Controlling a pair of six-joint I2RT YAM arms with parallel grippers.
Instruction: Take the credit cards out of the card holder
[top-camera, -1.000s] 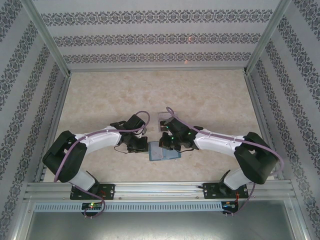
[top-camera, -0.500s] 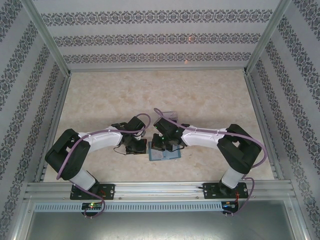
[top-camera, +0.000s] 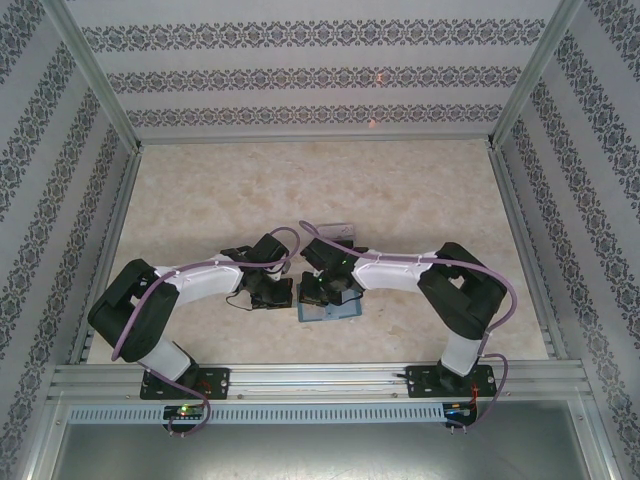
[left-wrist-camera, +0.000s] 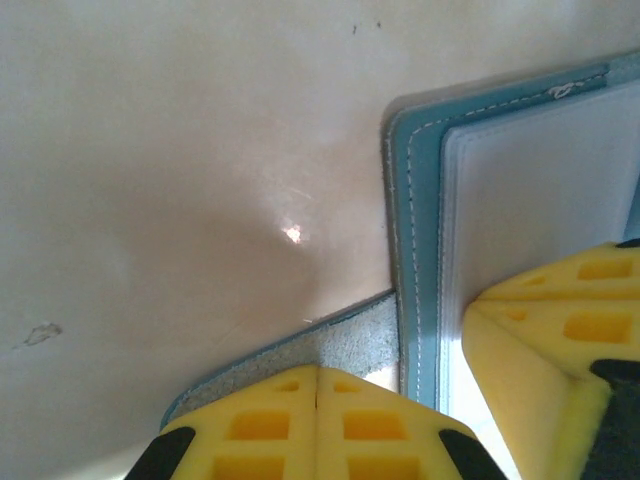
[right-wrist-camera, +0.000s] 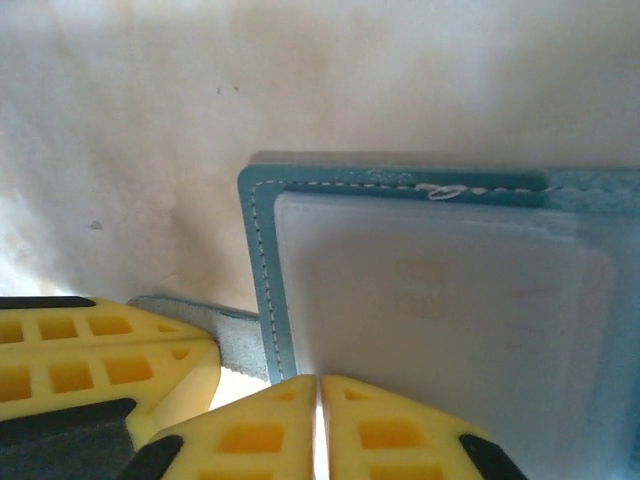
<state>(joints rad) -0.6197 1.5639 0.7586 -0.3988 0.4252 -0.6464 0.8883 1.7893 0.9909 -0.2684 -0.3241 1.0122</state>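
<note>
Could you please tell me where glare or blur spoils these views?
Left wrist: a small glare spot on the table, card holder stitching sharp. Right wrist: hazy, the pale pocket washed out, a bright patch beside the tab. Top external: evenly lit, no hard shadows.

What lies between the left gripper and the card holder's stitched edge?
The small grey tab, running from the left gripper's fingertips to the teal card holder; the left wrist view shows it.
</note>
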